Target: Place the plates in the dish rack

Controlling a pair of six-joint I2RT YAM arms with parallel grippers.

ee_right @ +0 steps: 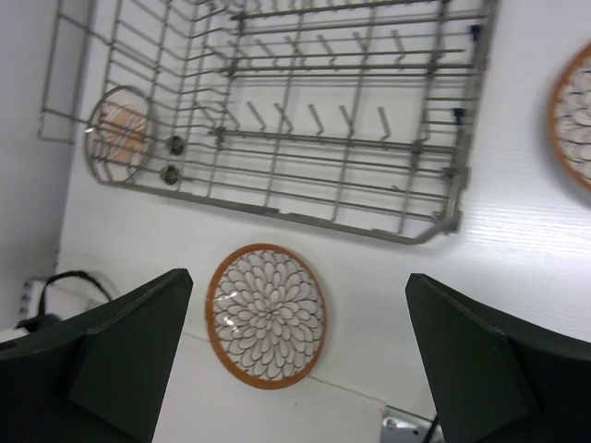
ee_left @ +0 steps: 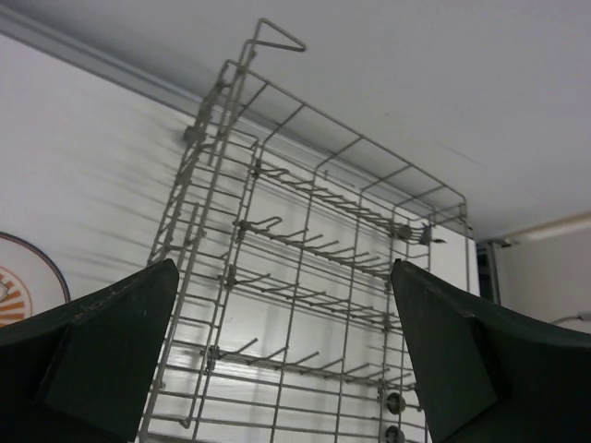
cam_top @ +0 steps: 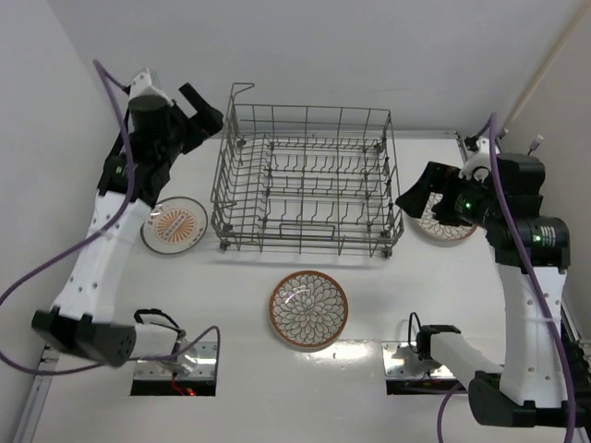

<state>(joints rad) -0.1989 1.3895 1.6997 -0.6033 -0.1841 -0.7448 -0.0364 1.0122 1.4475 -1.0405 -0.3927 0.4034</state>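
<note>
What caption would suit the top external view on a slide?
Empty dish rack between the open left gripper and open right gripper; three plates lie flat on the table around it.

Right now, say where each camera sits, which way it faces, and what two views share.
Top external: above and behind the bases, looking down on the dish rack, three plates and both arms.
Left wrist: on the left gripper, facing the rack from its left; its open fingers frame the view.
Right wrist: on the right gripper, looking down across the rack; its fingers show.
Both wrist views share the rack and sunburst plate.
</note>
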